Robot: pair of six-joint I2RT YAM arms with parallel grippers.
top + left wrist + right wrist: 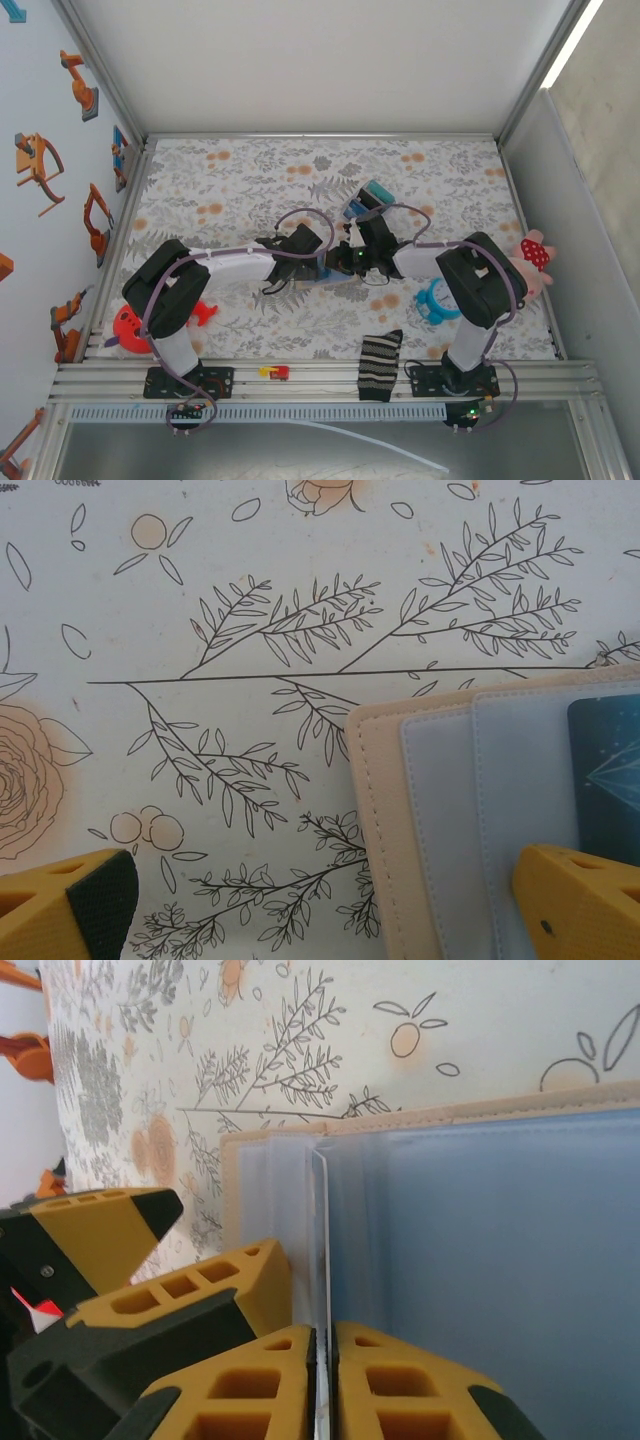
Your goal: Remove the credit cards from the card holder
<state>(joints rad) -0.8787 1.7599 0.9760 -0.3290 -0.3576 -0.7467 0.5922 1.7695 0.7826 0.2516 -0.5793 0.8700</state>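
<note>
Lying open and flat on the floral-printed tablecloth (250,610) at mid-table, the card holder (440,810) shows a stitched tan border around smooth light-blue pockets, with a dark teal card (606,780) tucked into one. The right gripper (318,1360) is pinched tight on a thin pale card (321,1250) seen edge-on at a pocket's mouth. The left gripper (320,910) stands spread wide, one wedge-shaped yellow finger (580,900) over the holder's blue panel; I cannot tell whether it touches.

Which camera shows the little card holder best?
Left wrist: the card holder lies open, showing tan border, pale blue pockets and a teal card. Right wrist sees its blue panels close up; from above, the arms mostly hide it.
</note>
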